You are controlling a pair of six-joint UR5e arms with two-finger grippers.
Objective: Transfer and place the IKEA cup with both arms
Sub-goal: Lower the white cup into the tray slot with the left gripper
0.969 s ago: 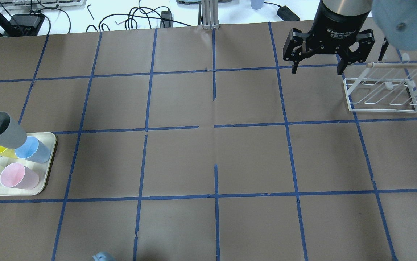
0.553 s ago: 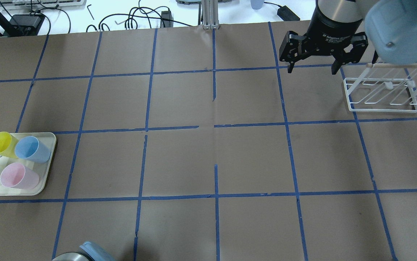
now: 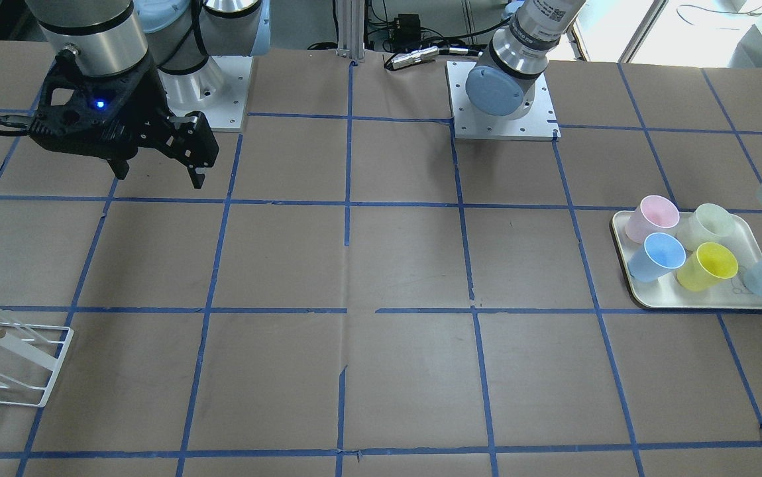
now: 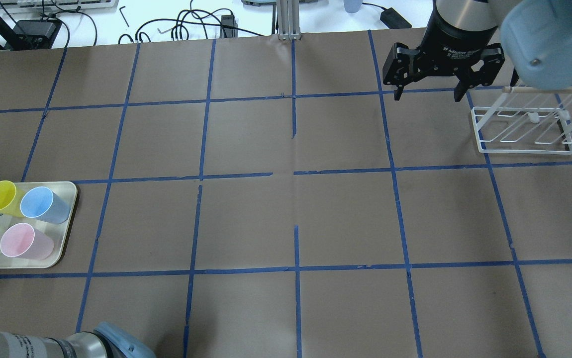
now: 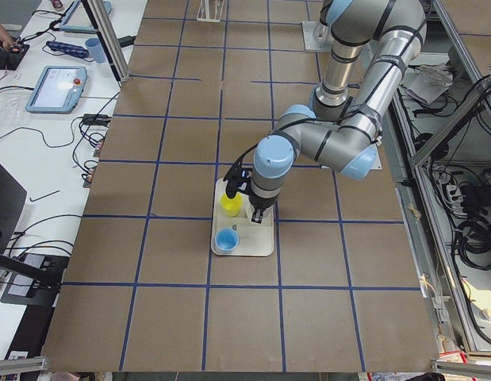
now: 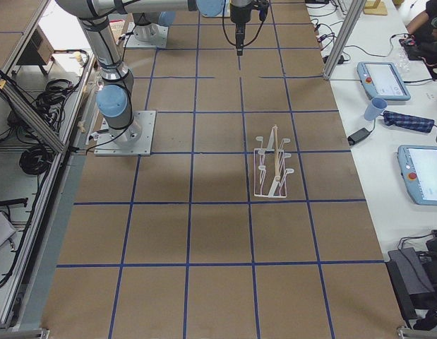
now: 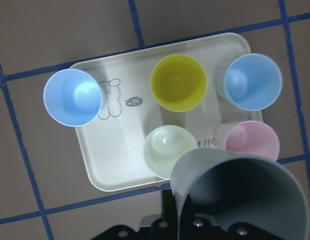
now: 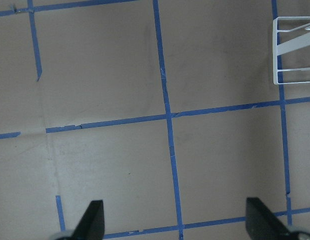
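"Overhead exterior has lost the IKEA cup (image 7: 240, 200)," I tell Mara. "A second ago it hung tilted over the tray (image 4: 69, 199), right at the picture's edge. Now only the coloured cups (image 4: 37, 204) stand there, and my left arm (image 4: 117, 343) has swung its elbow in on the near side of the tray."

"So where is the cup?"

"In the air, just beside the tray. Front-facing catches it lifted clear of the tray's rim, off the corner nearest the robot. The left wrist camera looks past its grey mouth straight down onto the tray. I judge the left gripper (image 5: 258, 213) is clamped on it. The cup wall hides the fingers, but the cup hangs there with nothing under it."

"And the right side?"

"The right gripper (image 4: 428, 93) has edged a touch towards the tray's end of the table, yet it is well apart from the tray. Its jaws are spread wide with nothing between them. The white rack (image 4: 524, 150) sits farther from the tray again."

"Meaning?"

"The pick looks done to me. Setting the cup down on the tray comes next, I think, and the right arm has a long way to come for a hand-over."
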